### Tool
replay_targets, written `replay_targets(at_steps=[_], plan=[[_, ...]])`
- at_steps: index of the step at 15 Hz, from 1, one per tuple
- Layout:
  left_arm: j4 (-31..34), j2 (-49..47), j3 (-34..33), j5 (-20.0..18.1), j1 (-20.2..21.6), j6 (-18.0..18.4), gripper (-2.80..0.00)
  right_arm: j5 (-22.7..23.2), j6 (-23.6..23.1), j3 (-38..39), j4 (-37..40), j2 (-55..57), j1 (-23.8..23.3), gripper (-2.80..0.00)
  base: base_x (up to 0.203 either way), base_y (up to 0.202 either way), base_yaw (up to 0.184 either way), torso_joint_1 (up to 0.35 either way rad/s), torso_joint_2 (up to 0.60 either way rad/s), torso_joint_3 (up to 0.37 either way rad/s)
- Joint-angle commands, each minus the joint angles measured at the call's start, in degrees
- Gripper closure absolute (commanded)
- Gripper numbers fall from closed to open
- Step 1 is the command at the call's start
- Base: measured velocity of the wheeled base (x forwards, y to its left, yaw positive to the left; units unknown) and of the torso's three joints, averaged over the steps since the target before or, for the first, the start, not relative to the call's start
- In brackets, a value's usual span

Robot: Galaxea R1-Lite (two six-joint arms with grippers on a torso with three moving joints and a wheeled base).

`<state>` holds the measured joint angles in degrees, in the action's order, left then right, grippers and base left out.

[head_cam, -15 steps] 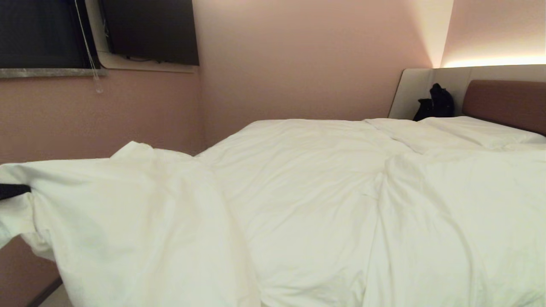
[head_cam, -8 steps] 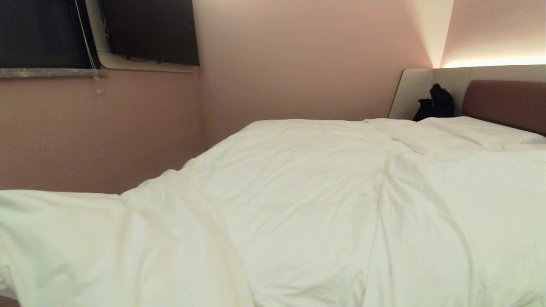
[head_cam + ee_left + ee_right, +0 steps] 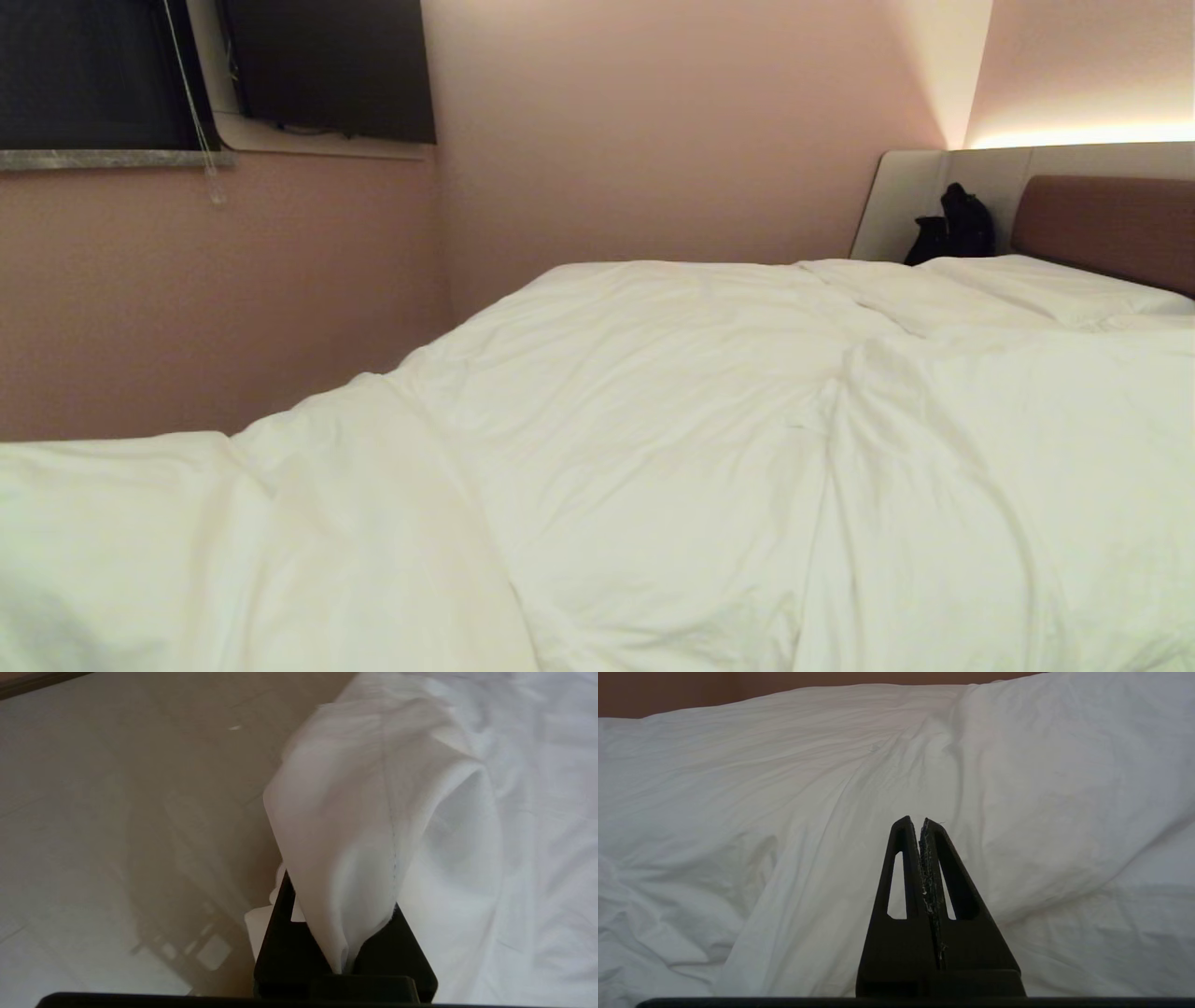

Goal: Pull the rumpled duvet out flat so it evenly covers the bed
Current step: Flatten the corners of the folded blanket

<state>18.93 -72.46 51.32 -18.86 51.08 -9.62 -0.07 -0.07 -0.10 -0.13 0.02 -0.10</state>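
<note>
1. Pink walls [image 3: 653,140] closed off the room behind the bed [image 3: 1102,224], whose reddish headboard showed at the far right.
2. On that bed, the duvet [image 3: 653,420] covered nearly the whole top, puffy and creased, with one long fold running down its middle.
3. At the bed's near left corner, the left gripper [image 3: 343,952] was clamped on a bunched corner of the duvet, held out past the mattress edge above the floor [image 3: 117,812].
4. Facing the bed's near side, the right gripper [image 3: 921,826] hung empty, its jaws pressed together, just apart from the cover.
5. Most spreading looked done; setting down that corner and smoothing the folds seemed left.
</note>
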Motion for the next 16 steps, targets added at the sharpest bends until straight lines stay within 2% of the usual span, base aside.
replay_targets(at_steps=[1, 5, 7, 9, 10, 16], plan=[[0.1, -0.8, -1.1, 2.3, 0.5, -0.1, 0.0, 0.0, 0.0, 0.0, 0.0, 0.0, 0.0, 0.0, 0.0, 0.0, 0.0, 0.0, 0.0, 0.0], [-3.1, -1.7, -4.8, 3.3, 0.5, 0.0, 0.0, 0.0, 0.0, 0.0, 0.0, 0.0, 0.0, 0.0, 0.0, 0.0, 0.0, 0.0, 0.0, 0.0], [-6.8, -1.6, -7.1, 3.4, 0.5, 0.3, 0.0, 0.0, 0.0, 0.0, 0.0, 0.0, 0.0, 0.0, 0.0, 0.0, 0.0, 0.0, 0.0, 0.0], [-7.3, -1.6, -8.1, 3.9, 0.5, 0.9, 0.0, 0.0, 0.0, 0.0, 0.0, 0.0, 0.0, 0.0, 0.0, 0.0, 0.0, 0.0, 0.0, 0.0], [-7.3, -1.6, -8.2, 4.0, 0.5, 0.9, -2.8, 0.0, 0.0, 0.0, 0.0, 0.0, 0.0, 0.0, 0.0, 0.0, 0.0, 0.0, 0.0, 0.0], [-7.6, -5.8, -11.5, 5.1, 0.5, 1.0, -2.8, 0.0, 0.0, 0.1, 0.0, 0.0, 0.0, 0.0, 0.0, 0.0, 0.0, 0.0, 0.0, 0.0]])
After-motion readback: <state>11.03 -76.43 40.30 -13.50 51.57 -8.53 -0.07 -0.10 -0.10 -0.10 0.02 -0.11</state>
